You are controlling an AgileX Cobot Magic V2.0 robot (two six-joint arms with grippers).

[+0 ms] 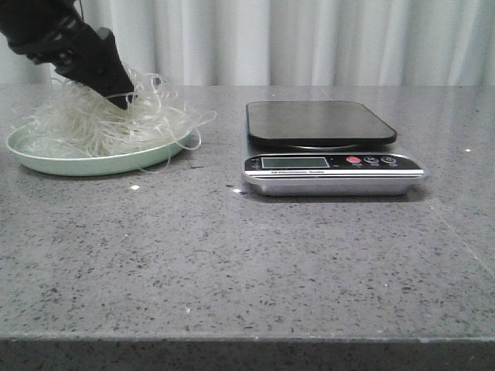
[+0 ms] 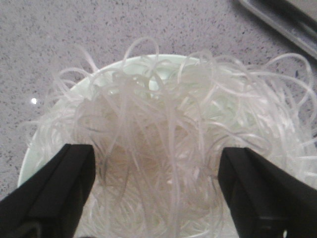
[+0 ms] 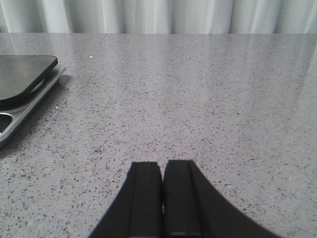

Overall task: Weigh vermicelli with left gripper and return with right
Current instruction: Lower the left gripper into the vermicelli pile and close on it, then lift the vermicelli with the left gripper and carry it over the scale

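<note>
Setting: pale pleated curtains hang behind a grey speckled stone bench point(image 1: 247, 263), matte with dark and light flecks.
Vermicelli: a puffy tangle of thin, translucent whitish curly vermicelli strands point(image 1: 104, 120) sits heaped on the plate at the far left of the bench; loose loops spill over the rim toward the scale.
Plate: a shallow, round, pale green plate point(image 1: 46, 160), smooth and slightly glossy, holds the noodles well apart from the scale.
Scale: a silver kitchen scale with a dark rounded-rectangle weighing platform point(image 1: 321, 124) stands near the middle of the bench, display and buttons facing the camera; its platform is bare, so the weighing is judged not yet done.
Left arm: the black left gripper point(image 2: 156, 183) reaches down at a slant into the top of the heap; its wedge-shaped fingers point(image 2: 54, 188) are spread wide on either side of the mound, strands between them, not yet pinched. This placement looks meant to gather a broad clump before lifting it to the scale.
Right arm: the black right gripper point(image 3: 162, 198) hovers low over bare bench to the right of the scale, its flat fingers pressed together with nothing between them, seemingly waiting its turn for the return.
Handling judgement: the strands look light, springy and prone to snagging or trailing.
</note>
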